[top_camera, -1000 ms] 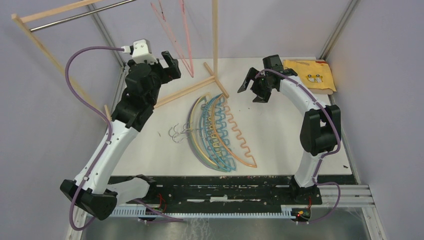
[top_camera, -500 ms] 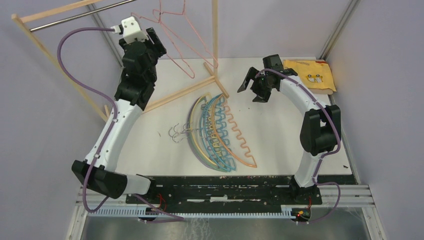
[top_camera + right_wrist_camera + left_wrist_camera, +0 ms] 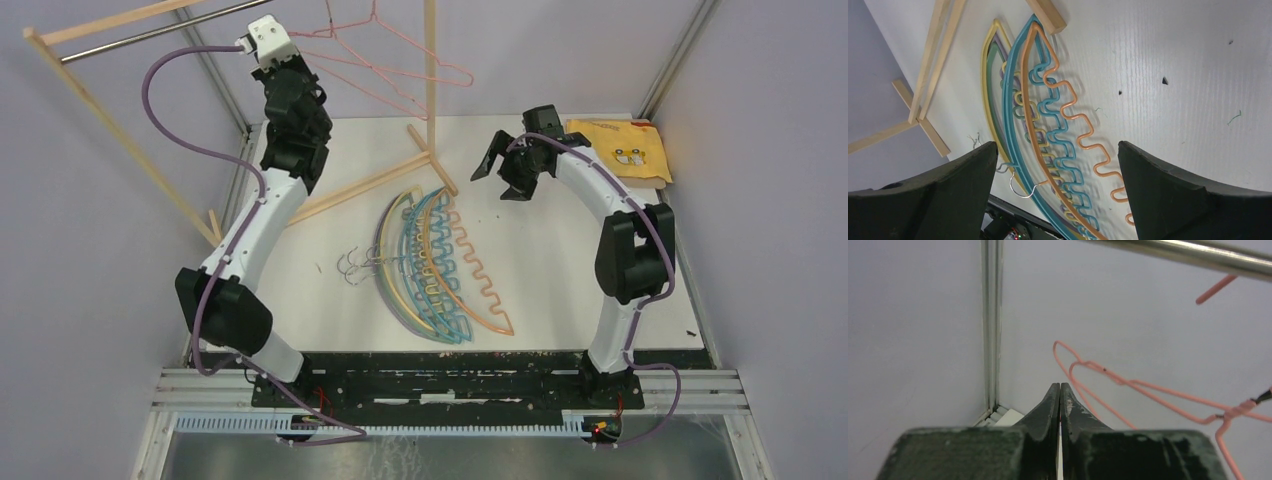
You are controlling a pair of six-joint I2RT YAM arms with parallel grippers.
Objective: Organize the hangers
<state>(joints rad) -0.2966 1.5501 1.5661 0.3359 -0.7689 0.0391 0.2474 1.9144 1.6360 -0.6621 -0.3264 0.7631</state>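
Overhead, two white-and-black robot arms stand at the near edge of a white table [image 3: 560,290]. The left arm is stretched tall and almost straight, reaching up and away toward the far left corner, with its wrist raised near a horizontal silver metal rod [image 3: 1173,252]. The left gripper [image 3: 1060,386] is clenched, its two dark fingers pressed flat together with nothing between them. Just to its right and not touching it, two thin pink clothes hangers hang tilted in the air beside the upright post of a light wooden rack frame [image 3: 431,70]. Their hooks run off the top edge of the overhead view, so what they hang from cannot be told.

The right arm curves like an arch, elbow out to the right and forearm reaching left over the far middle of the table. The right gripper [image 3: 503,178] is spread wide and holds nothing, hovering above the tabletop.

Below and just left of it, a pile of pastel hangers [image 3: 435,265] lies flat mid-table. They are yellow, green, purple, teal, blue and orange, nested curve within curve. Their small metal hooks [image 3: 360,265] are bunched at the left, and their far tips reach the rack's wooden foot. A folded yellow cloth [image 3: 620,150] lies in the far right corner.
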